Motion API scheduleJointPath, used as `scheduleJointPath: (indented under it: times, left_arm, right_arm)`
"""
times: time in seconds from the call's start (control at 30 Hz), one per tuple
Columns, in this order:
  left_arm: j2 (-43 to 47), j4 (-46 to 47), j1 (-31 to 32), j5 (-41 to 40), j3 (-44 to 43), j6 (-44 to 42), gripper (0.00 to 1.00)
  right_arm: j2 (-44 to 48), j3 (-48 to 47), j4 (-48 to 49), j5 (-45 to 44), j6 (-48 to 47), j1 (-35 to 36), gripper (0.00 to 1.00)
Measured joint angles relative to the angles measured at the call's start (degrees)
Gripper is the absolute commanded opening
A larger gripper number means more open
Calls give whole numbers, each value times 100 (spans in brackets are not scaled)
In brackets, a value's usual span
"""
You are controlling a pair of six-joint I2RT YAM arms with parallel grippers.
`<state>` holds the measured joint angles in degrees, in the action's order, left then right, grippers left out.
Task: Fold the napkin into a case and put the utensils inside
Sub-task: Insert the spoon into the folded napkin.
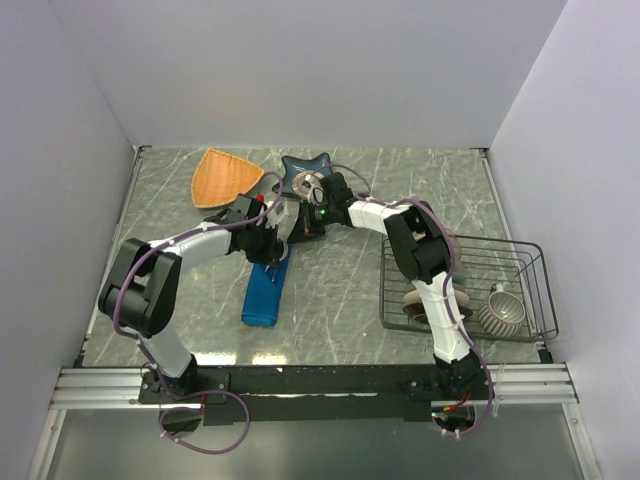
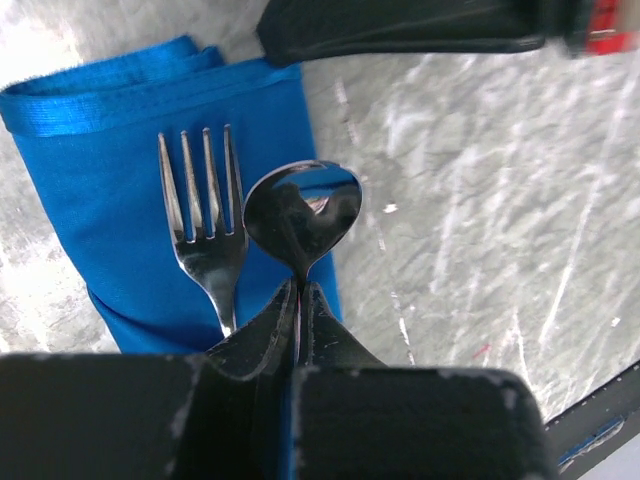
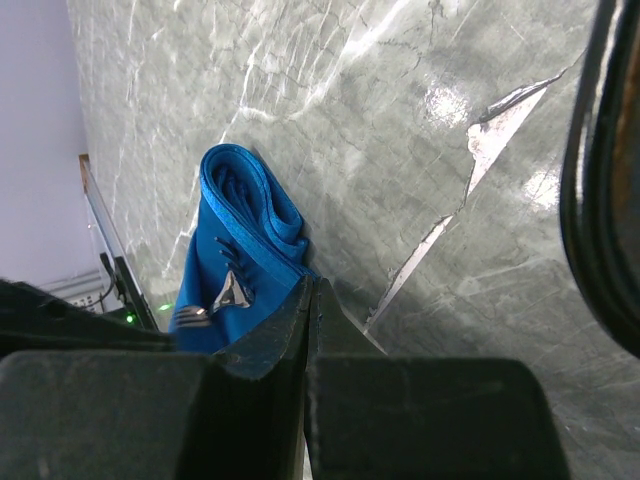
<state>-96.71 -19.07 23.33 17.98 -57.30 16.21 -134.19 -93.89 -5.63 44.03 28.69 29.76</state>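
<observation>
While the marble table [image 1: 350, 290] is carrying a wire rack [image 1: 520, 262] along its right edge, the work is happening left of centre, where the napkin case [image 1: 264, 295] is lying as a narrow blue rectangle, one short end pointing at the near edge. Toward the far edge, an orange triangular dish [image 1: 225, 178] and a dark star-shaped dish [image 1: 300, 168] are sitting well apart from the cloth.

Both arms are reaching to the far end of the napkin case. The right gripper [image 3: 310, 300] is pinching the edge of the cloth at that end. The left gripper [image 2: 300, 300] is clamping the thin neck of the spoon [image 2: 300, 210], whose bowl is hanging over the cloth's right edge.

The fork [image 2: 205, 240] is lying on the blue cloth with its tines exposed, touching the spoon's bowl; whether its handle is tucked inside is hidden.

Judging by this, folding is done and the spoon is being loaded. The next move is calling for sliding the handle into the pocket beside the fork, then letting go without dragging the cloth.
</observation>
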Motion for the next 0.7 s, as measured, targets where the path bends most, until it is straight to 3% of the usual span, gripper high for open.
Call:
scheduleJointPath:
  times: [0.33, 0.47, 0.7]
  left_arm:
    - [-490, -234, 13, -68, -332, 61, 11]
    - [-520, -273, 17, -118, -361, 76, 30]
    - [-516, -289, 35, -170, -444, 153, 37]
  right_arm:
    - [0, 0, 9, -11, -2, 0, 0]
    - [0, 0, 7, -15, -2, 0, 0]
    - [0, 0, 7, -26, -15, 0, 0]
